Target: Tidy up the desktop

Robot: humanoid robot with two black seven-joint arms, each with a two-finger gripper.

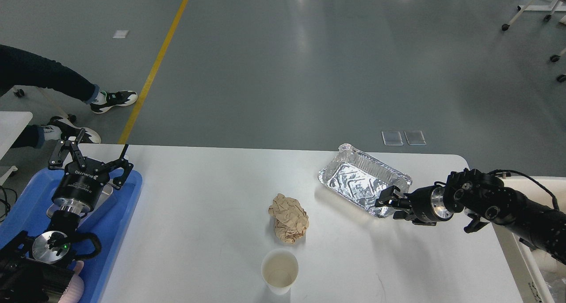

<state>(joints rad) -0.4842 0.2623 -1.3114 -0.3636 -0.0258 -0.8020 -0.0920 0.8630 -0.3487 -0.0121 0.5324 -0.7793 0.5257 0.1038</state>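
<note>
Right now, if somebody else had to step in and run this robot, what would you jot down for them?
Left gripper: open, empty, over the blue tray.
Right gripper: at the near right rim of the foil tray; whether it grips, I cannot tell.
On the desktop: foil tray far right, crumpled brown paper in the middle, paper cup upright at the near edge.
Done: none of the three is off the desktop.
Left: clear all three.

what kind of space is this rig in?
Probably a robotics lab or industrial test hall: bare grey floor with a yellow lane line, wheeled furniture legs at the far right, and a staged white desktop with trash props.
</note>
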